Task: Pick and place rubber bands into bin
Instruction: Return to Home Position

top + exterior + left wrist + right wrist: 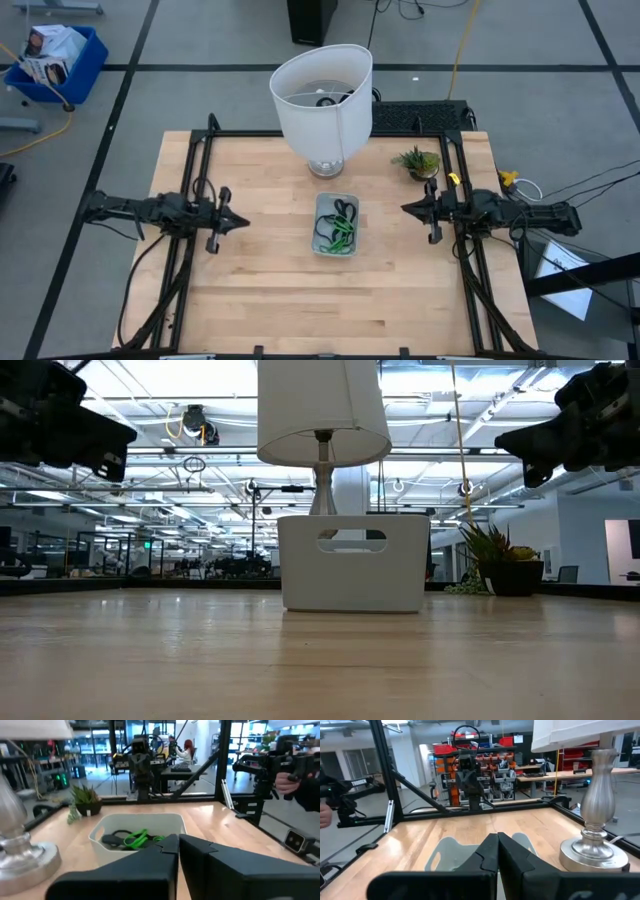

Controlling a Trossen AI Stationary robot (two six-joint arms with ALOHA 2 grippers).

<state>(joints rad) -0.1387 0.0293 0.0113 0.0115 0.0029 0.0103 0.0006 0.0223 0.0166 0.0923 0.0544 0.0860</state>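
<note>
Rubber bands (338, 228) lie tangled inside the white bin (317, 215), which sits at the middle of the wooden table (260, 300), near the metal base of the lamp (322, 95). No loose loop shows on the bare wood around it, so the sorting looks finished and only the retreat to rest remains. The left gripper (243, 222) hangs off the bin's left side and the right gripper (405, 208) off its right, each well apart from it and raised above the tabletop. Both wrist views show the two dark fingers pressed together with nothing between them. To park well, each arm should probably draw straight back along its own side, jaws clenched and empty, high enough to miss the bin's rim and, for the right arm, the potted plant (417, 160). By count there are one bin, one lamp, one plant and two arms. The bands overlap too much for a sure tally: at least two black and two green.
</note>
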